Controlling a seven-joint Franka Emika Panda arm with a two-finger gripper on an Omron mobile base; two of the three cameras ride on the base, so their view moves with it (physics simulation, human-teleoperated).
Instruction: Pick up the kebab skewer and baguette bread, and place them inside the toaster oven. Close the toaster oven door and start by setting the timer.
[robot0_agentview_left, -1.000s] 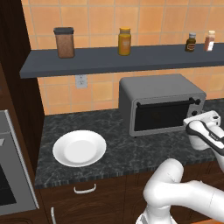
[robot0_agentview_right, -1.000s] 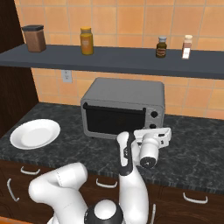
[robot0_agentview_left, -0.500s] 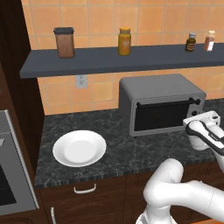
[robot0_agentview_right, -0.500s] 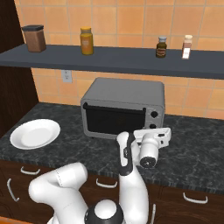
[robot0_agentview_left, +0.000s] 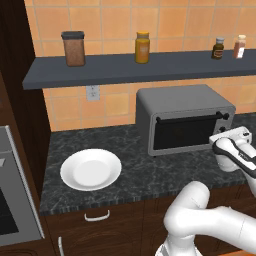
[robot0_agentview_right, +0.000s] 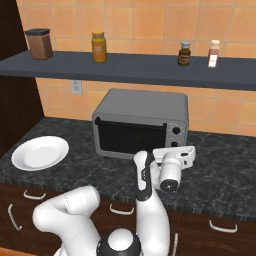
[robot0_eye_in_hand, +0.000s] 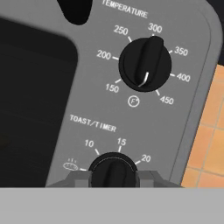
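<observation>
With the toaster oven door (robot0_agentview_left: 186, 131) shut, I am pinching the timer knob (robot0_eye_in_hand: 113, 169) between the gripper (robot0_eye_in_hand: 113, 176) fingers, only the turn remaining.

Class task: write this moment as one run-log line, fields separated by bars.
stage: setting timer | gripper: jaws shut on timer knob | toaster oven door: closed | plate: bare

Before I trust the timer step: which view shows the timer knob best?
The hand view: the timer knob sits close up between the fingers, under the TOAST/TIMER scale. In the right base view it shows only partly on the toaster oven; the left base view shows no knob clearly.
</observation>
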